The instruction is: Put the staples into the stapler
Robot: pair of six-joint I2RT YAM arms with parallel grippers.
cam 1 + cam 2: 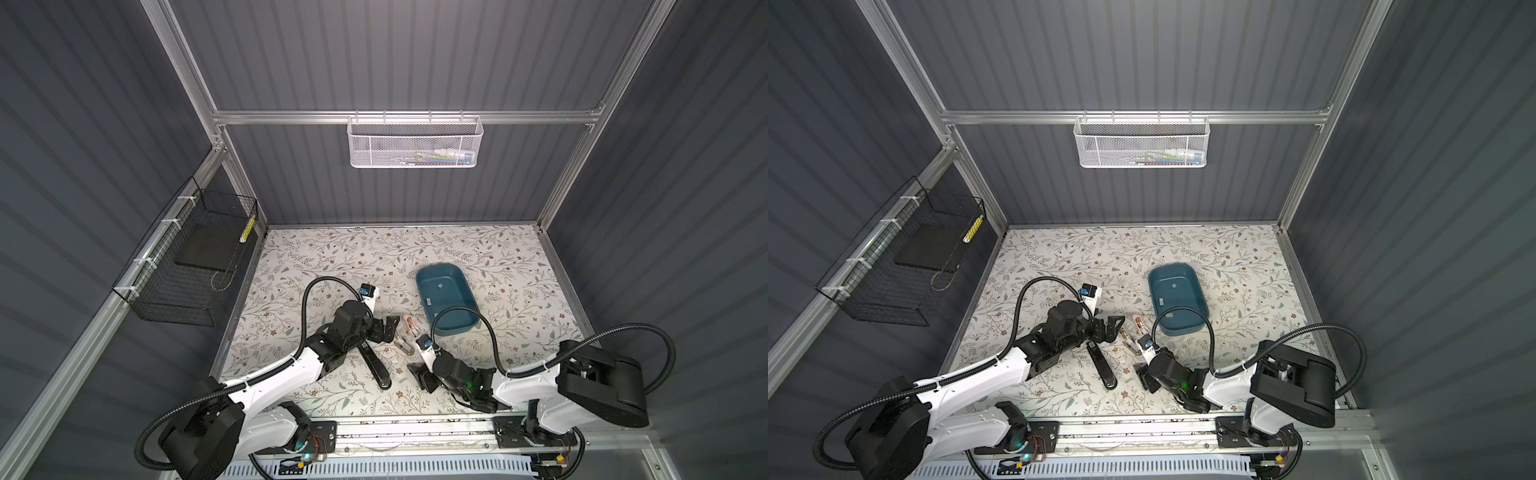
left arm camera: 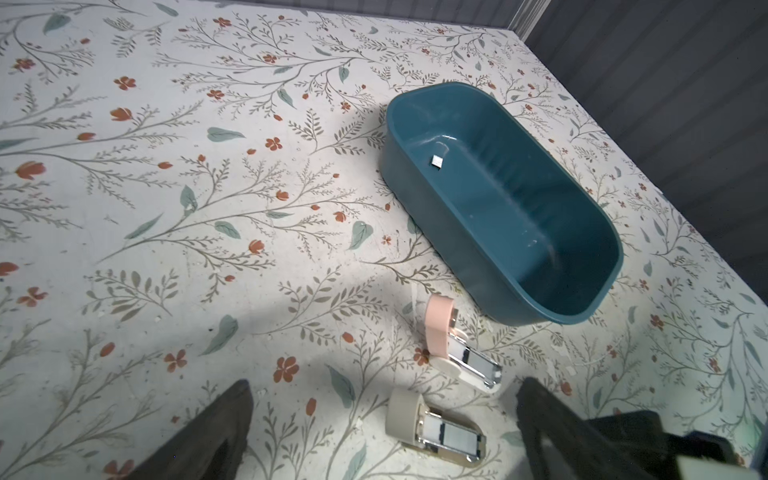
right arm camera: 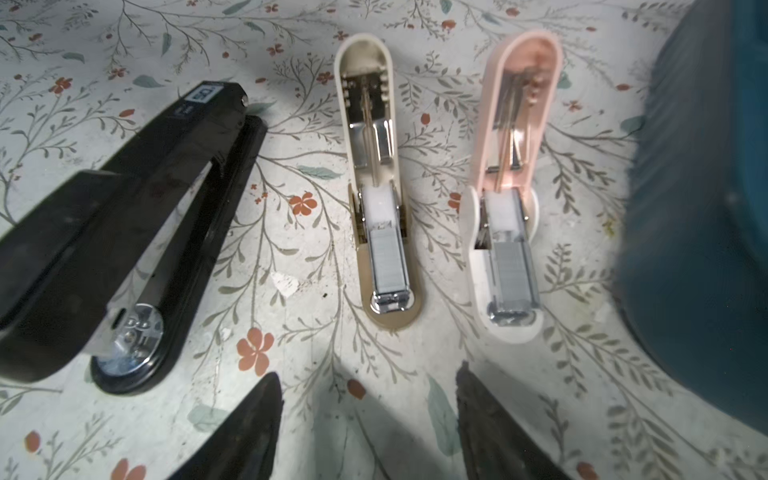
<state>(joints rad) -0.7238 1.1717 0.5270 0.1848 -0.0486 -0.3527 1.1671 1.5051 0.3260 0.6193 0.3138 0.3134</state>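
Observation:
Three staplers lie mid-table: a closed black stapler (image 1: 376, 370) (image 3: 124, 232), a beige stapler (image 3: 374, 174) (image 2: 436, 428) and a pink stapler (image 3: 515, 166) (image 2: 453, 345). Both small ones are hinged open, with staples (image 3: 388, 257) in the beige channel and another strip (image 3: 513, 270) in the pink one. Loose staples (image 2: 436, 161) (image 1: 441, 285) lie in the teal bin (image 2: 419, 195) (image 1: 467, 291). My left gripper (image 1: 388, 328) (image 2: 384, 384) is open and empty, just left of the small staplers. My right gripper (image 1: 422, 376) (image 3: 368, 372) is open and empty, nearer the front than the staplers.
A white mesh basket (image 1: 415, 143) hangs on the back wall. A black wire basket (image 1: 187, 266) holding a dark pad is fixed to the left wall. The right arm's cable (image 1: 457, 309) arches over the bin's near end. A metal rail (image 1: 415, 432) runs along the front edge.

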